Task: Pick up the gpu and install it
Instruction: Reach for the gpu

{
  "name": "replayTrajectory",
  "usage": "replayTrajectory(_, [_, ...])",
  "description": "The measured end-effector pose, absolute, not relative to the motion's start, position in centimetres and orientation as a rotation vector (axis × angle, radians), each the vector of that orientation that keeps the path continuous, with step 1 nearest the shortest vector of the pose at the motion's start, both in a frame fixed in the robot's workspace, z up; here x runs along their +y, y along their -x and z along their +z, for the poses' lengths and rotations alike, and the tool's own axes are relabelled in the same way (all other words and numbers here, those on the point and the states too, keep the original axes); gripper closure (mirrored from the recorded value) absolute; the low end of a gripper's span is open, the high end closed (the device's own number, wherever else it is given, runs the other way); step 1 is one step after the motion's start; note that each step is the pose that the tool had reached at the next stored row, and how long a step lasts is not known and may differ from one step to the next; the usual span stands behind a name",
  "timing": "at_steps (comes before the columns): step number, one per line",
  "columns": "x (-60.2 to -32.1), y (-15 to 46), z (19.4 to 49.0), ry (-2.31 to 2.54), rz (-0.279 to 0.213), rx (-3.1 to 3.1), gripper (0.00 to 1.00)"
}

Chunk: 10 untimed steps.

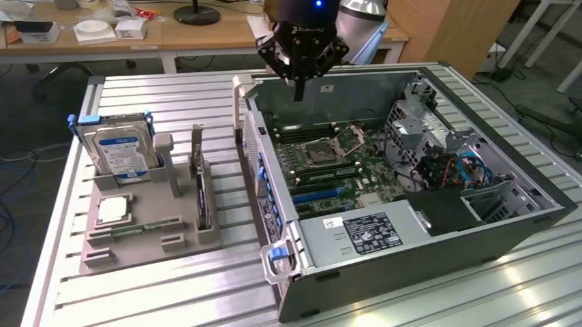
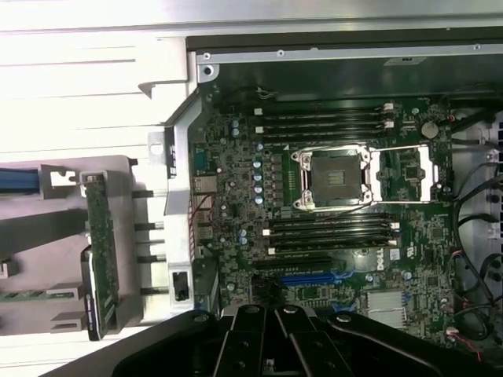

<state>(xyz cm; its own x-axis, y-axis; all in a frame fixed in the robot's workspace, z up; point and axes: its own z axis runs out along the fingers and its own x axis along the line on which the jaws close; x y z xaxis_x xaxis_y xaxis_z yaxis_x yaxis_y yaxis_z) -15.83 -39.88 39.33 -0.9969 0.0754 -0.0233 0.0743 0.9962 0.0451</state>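
Slatted aluminium bench in a lab, wooden desks behind; open computer case at 3 o'clock of the exterior view, grey parts fixture at 9 o'clock. Gripper hovers over the case's far wall at 12 o'clock, fingers pressed together, carrying nothing; the gpu stands on edge in the fixture, roughly 7 o'clock from the gripper, untouched. Judged stage: approach, pickup not yet made; a grasp calls for spread fingers squared across the card's thin upper edge, clear of the hard drive.
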Motion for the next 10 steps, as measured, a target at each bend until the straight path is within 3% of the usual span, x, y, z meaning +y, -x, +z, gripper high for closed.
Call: replayTrajectory(10, [-39.9,17.1,39.3,-0.117,0.069,3.114,0.90])
